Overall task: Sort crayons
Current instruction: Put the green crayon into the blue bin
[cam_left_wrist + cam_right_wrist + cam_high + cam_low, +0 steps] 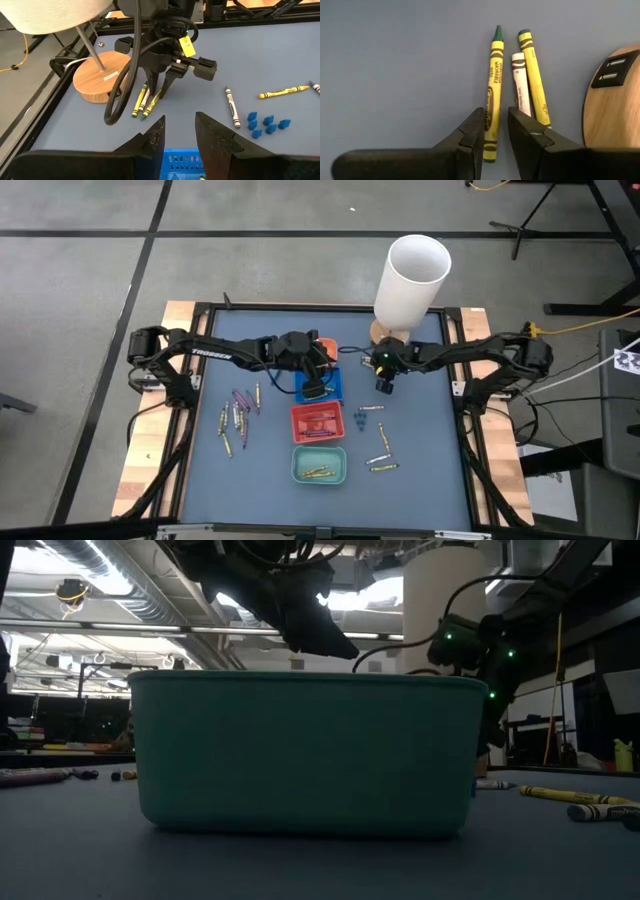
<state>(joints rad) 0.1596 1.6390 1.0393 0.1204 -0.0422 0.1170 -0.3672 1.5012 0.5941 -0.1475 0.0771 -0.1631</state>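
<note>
The blue-grey surface (420, 470) carries a column of four small trays in its middle: an orange tray farthest, a blue plastic tray (330, 388) next, a red plastic tray (317, 422) below it, and a teal plastic tray (319, 465) nearest, with some yellow crayons lying inside the teal one. The left hand (313, 392) hangs over the blue tray; in its wrist view its two dark fingers (210, 140) stand apart with nothing between them, so it is released. The right hand (384, 384) points down to the surface just right of the blue tray, near the round wooden base (100, 75) of the tall white cylinder (410, 280). Its two fingers (525, 132) stand a little apart on both sides of a yellow-wrapped crayon with a green tip (493, 95); this crayon lies flat on the surface, and I cannot tell if the fingers already press it. Just beside it lie a white crayon (521, 87) and a second yellow crayon (536, 80), close to the wooden base. More crayons are scattered on the left (240, 408) and on the right (380, 450) of the trays, together with some small blue pieces (267, 125).
</note>
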